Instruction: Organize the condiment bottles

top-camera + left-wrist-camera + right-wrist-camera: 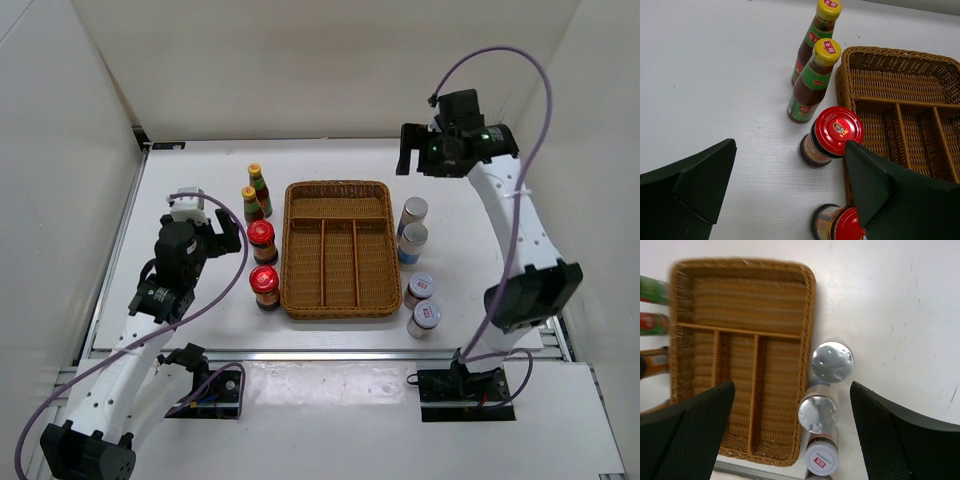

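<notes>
Zero of eight condiment bottles (261, 232) sit in the wicker tray (336, 187): four stand on the desk (200, 170) to its left, four to its right. Left hand (790, 145) and right hand (792, 385) are wide, holding nothing.

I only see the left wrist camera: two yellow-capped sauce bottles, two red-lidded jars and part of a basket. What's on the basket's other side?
Observer: Two silver-capped bottles and two white-lidded jars, lined up along the right side of the wicker tray.
Operator: Anything inside the tray?
Observer: No, it holds nothing.
Operator: And the other arm?
Observer: The right gripper is raised, open and holding nothing. Its camera looks down on those silver caps.
</notes>
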Controlling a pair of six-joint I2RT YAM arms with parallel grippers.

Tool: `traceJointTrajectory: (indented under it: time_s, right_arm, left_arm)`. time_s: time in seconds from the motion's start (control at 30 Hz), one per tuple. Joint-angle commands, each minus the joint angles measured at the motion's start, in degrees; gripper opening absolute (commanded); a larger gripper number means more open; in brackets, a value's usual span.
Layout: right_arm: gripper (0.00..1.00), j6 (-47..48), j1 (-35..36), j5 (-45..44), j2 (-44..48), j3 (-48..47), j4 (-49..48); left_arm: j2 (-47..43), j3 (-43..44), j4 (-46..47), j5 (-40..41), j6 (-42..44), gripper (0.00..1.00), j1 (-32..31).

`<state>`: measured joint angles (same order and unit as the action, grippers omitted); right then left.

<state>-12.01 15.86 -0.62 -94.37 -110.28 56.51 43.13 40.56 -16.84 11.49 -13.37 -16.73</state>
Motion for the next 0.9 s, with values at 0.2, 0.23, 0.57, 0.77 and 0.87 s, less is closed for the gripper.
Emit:
traceJointTrajectory:
  time_s: [0.2,0.23,0.57,0.77,0.87]
  right_arm:
    - [0.92,-3.1,-2.5,-4.4,-10.4,0.5,4.3]
    - [0.91,-3.1,-2.5,-4.4,-10.9,1.1,4.3]
    - [0.81,-4.1,-4.7,-2.2,-18.8,2.2,3.3]
    - [0.71,-4.1,-4.7,-1.0,-20.7,4.0,2.2]
    - [0.52,-4.7,-4.7,-2.0,-19.8,4.0,2.2]
  left_arm:
    - [0.8,3.8,-2.7,4.2,0.3,1.00,-0.3]
    - [0.8,3.8,-2.7,4.2,0.3,1.00,-0.3]
    - [0.3,3.8,-2.7,4.8,0.8,1.00,-0.3]
    - [0.3,3.8,-3.2,6.6,0.8,1.00,-0.3]
    - [0.3,3.8,-3.2,7.1,0.8,1.00,-0.3]
